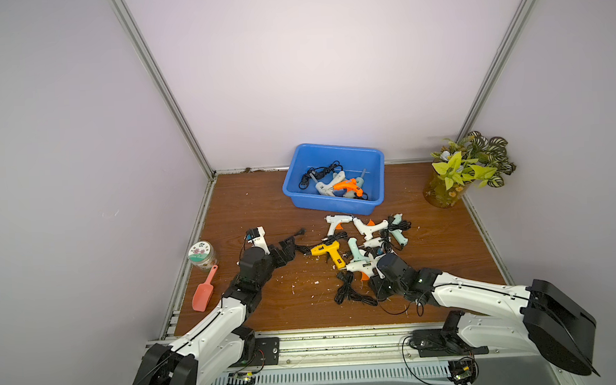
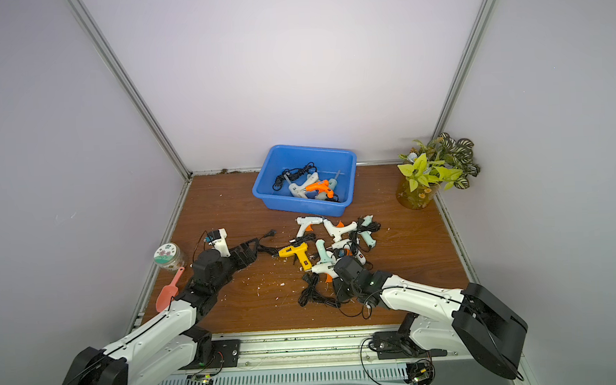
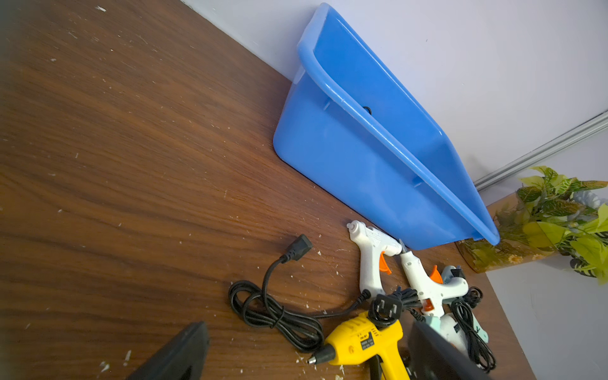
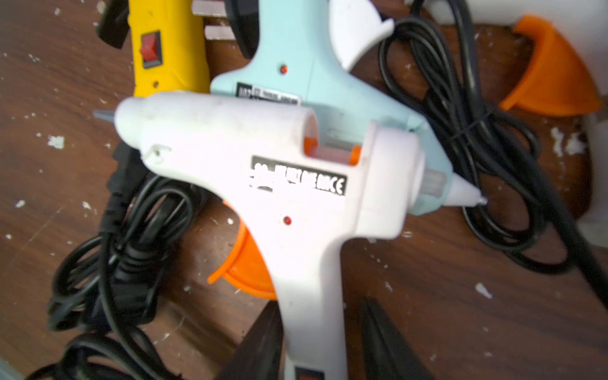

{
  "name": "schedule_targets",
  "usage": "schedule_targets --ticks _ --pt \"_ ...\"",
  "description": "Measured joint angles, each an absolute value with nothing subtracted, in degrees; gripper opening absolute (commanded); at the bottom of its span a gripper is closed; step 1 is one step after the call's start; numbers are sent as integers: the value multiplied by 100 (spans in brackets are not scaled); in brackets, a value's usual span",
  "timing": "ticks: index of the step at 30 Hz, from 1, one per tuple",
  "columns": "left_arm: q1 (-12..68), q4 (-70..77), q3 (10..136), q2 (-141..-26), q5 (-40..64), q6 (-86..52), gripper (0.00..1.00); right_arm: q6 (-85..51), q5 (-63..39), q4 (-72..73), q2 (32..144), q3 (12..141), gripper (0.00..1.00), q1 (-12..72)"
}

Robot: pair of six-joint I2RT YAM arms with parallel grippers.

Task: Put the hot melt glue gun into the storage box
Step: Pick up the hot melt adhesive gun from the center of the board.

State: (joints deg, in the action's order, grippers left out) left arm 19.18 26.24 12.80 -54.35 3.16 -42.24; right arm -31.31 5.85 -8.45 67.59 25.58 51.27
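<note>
- In both top views the box (image 1: 335, 147) (image 2: 311, 148) stands at the far edge of the table (image 1: 257, 210), against the back wall. An orange gun (image 1: 349, 185), pale guns and a black cord lie inside it.
- Just in front of the box, a heap of guns and cords lies on the table, with a yellow gun (image 1: 329, 252) on its left side.
- The white gun (image 1: 357, 267) (image 2: 323, 268) lies on the table at the near side of the heap, outside the box and well apart from it. The right arm's wrist is over its handle end and hides the fingers here.
- The left gripper (image 1: 290, 245) is held up over the table, just left of the yellow gun.
- A jar (image 1: 203, 255) and a pink scoop (image 1: 205, 291) lie by the left wall, and a plant (image 1: 468, 167) stands in the far right corner.
- In the left wrist view the fingers (image 3: 187, 352) stand wide apart, released and holding nothing. The yellow gun's nozzle end and a looped cord (image 3: 279, 316) lie between them.
- In the right wrist view, which is blurred, the right gripper (image 4: 322, 306) straddles the white gun's handle. One finger meets the handle, while a thin strip of table seems to show beside the other. The grip is closing but not yet clenched.
- The white gun rests across a mint gun (image 4: 296, 82).
</note>
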Motion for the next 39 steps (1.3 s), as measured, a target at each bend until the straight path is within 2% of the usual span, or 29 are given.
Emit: schedule_targets --ticks 12,14,15,18,31,39 --pt "1918 2606 1280 -5494 314 -4224 99 -3111 873 -1173 6523 2696 25 5127" --pt "1918 2606 1280 -5502 314 -4224 99 -3100 923 -1253 6381 2733 17 5127" --pt "1918 2606 1280 -5502 316 -4224 99 -3087 963 -1321 6300 2775 9 5127" --pt "1918 2606 1280 -5505 314 -4222 99 -3039 1037 -1448 6077 2906 3 5127" --pt "1918 2600 1280 -5533 220 -4171 99 -2598 1470 -1837 5861 3922 0 5127" --pt "1918 2600 1280 -5586 189 -4152 99 -2189 1747 -2047 6274 5542 0 5089"
